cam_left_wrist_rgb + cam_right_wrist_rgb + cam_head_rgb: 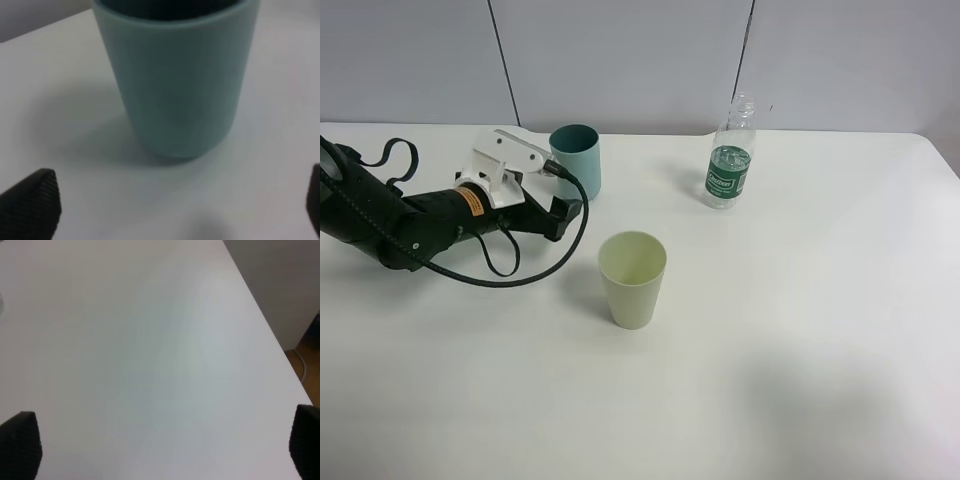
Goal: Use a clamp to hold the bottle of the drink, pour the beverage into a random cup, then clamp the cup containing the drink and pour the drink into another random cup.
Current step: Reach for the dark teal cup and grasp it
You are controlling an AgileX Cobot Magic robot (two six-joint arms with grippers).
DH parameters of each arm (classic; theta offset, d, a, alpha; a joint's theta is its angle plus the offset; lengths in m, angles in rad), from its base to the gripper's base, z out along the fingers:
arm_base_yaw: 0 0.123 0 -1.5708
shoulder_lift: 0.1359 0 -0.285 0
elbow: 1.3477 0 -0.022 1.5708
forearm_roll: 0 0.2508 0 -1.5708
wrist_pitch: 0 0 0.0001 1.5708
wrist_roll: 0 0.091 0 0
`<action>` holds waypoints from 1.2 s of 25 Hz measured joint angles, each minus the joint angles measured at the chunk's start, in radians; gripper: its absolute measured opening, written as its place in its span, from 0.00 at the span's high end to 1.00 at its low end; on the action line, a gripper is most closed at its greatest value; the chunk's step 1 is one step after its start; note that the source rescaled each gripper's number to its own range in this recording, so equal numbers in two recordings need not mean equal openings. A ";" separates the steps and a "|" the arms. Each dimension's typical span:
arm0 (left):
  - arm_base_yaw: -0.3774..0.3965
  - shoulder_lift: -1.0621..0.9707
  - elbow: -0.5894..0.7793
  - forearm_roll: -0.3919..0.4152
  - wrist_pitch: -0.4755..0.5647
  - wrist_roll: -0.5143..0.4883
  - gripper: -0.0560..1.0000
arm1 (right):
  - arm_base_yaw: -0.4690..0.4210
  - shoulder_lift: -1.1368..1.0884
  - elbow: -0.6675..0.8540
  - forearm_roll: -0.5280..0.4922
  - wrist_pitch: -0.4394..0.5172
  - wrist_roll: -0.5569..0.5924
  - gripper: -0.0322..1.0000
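- Left gripper (175, 207): fingers (30, 205) spread wide, nothing held.
- Teal cup (175, 75) stands upright just ahead of the tips, not between them; no contact visible.
- Left arm (410, 220) lies low over the table (820, 350), at its left rear.
- Right gripper (162, 447): fingers (20, 445) wide apart, empty, over bare table near its edge.
- Bottle (730, 160): upright, uncapped, right rear, well apart from the teal cup.
- Yellow-green cup (632, 278): upright, mid-table, in front of both.
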 joint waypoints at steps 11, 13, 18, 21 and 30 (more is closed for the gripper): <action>0.000 0.000 0.000 0.042 -0.109 -0.038 0.00 | 0.000 0.000 0.000 0.000 0.000 0.000 0.00; 0.000 0.000 0.000 0.045 -0.137 -0.042 0.00 | 0.000 0.000 0.000 0.000 0.000 0.000 0.00; 0.000 0.034 -0.001 0.045 -0.189 -0.053 0.00 | 0.000 0.000 0.000 0.000 0.000 0.000 0.00; 0.000 0.064 -0.012 0.049 -0.195 -0.060 0.00 | 0.000 0.000 0.000 0.000 0.000 0.000 0.00; 0.000 0.138 -0.108 0.078 -0.204 -0.100 0.00 | 0.000 0.000 0.000 0.000 0.000 0.000 0.00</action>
